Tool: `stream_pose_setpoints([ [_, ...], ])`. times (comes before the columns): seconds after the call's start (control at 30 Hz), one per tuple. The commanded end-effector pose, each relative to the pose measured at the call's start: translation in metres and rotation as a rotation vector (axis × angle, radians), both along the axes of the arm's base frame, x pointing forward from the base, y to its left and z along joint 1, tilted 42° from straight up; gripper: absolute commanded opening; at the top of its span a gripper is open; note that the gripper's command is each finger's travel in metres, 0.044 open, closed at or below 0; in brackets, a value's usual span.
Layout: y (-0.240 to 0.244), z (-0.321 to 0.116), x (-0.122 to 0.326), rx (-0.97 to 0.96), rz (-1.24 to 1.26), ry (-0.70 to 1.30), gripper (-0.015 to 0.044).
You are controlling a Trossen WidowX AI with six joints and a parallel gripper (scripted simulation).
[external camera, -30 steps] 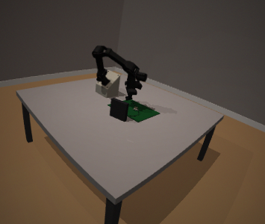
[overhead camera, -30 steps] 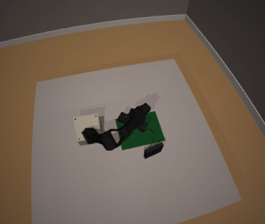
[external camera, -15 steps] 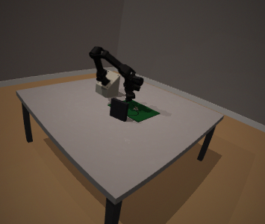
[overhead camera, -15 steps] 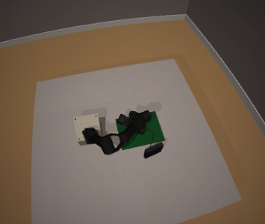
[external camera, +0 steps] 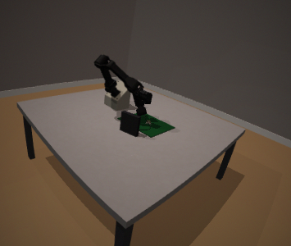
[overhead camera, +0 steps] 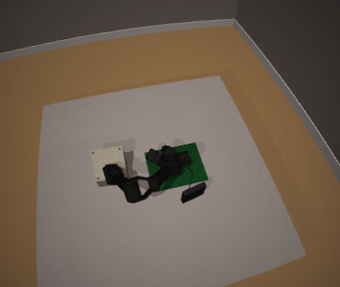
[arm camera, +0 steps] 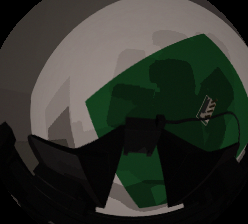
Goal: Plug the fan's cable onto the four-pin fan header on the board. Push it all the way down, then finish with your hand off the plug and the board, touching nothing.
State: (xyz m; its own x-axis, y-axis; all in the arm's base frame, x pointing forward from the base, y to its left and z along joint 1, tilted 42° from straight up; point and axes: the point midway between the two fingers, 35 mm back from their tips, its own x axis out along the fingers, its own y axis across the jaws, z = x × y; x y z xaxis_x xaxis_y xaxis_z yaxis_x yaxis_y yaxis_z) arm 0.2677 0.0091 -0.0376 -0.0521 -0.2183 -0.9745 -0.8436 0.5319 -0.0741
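Note:
The black plug (arm camera: 142, 131) is held between the fingers of my gripper (arm camera: 140, 130) (external camera: 141, 111), which is shut on it. In the wrist view the plug hangs over the green board (arm camera: 106, 102) (overhead camera: 199, 169) (external camera: 160, 128). The pale four-pin header (arm camera: 207, 113) (external camera: 148, 122) stands on the board, up and to the right of the plug in the wrist view, with a gap between them. The thin black cable (arm camera: 229, 113) runs from the plug across the header's image and curves down at the right. In the top view the arm hides header and plug.
The black fan block (overhead camera: 193, 192) (external camera: 129, 123) stands on the table (overhead camera: 246, 220) (external camera: 104, 164) beside the board's edge. The arm's pale base block (overhead camera: 107, 158) (external camera: 114, 102) is on the other side. Arm shadows fall on the board.

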Motion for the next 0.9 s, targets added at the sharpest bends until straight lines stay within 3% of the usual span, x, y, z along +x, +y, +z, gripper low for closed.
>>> stream_pose_setpoints([
  [0.0,-0.0001,-0.0015,-0.0015,0.06,0.007,-0.012,0.0],
  [0.87,-0.0045,-0.0042,-0.0009,0.381,0.073,-0.157,0.0],
])
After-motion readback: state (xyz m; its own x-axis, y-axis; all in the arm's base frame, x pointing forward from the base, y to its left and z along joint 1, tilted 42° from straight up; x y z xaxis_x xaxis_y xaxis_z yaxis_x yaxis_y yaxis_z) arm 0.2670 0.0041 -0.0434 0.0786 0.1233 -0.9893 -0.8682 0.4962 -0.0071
